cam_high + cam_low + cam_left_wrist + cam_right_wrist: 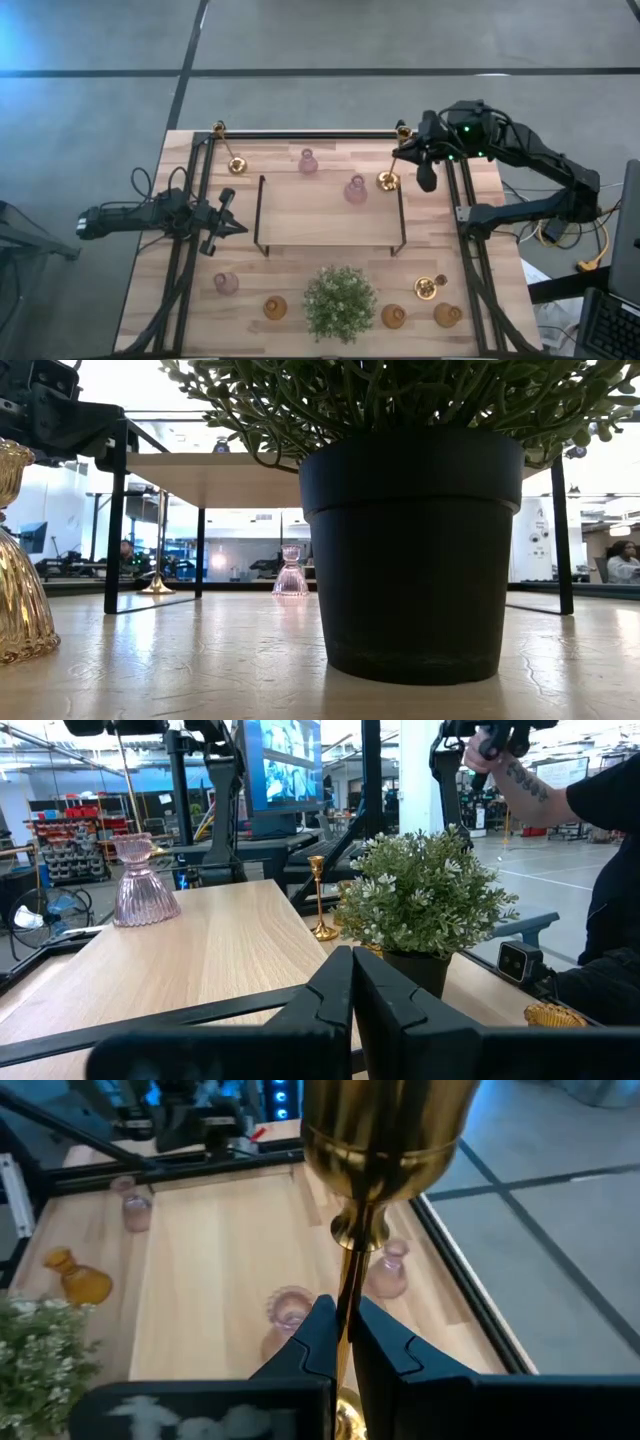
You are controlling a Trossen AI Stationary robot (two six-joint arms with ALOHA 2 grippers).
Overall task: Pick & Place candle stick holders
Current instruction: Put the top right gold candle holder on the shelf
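Left to right across the pale wooden desk (330,235) in the high view: the left arm waits at nine o'clock, its fingers (226,205) clenched on nothing and aimed toward three o'clock at the low black-framed wooden shelf (330,243) in the middle. No holder lies in its line; the nearest, a squat pink-lilac glass candle holder (226,283), sits toward seven o'clock, near the desk's front edge.

The relation that matters is at one o'clock. There the right arm's fingers (345,1342) are closed on the thin stem of a slim shiny brass candle stick holder (375,1140). Its long axis stands close to upright, cup above the fingers, round base (388,181) below them. That base sits just off the shelf's right rear corner; whether it touches the desk I cannot tell. The right arm is plainly the nearer, reaching in from three o'clock with its wrist bent toward nine.

My guess is the stick goes onto the shelf, toward eight o'clock from the fingers, where one more pink-lilac holder (355,190) already stands.
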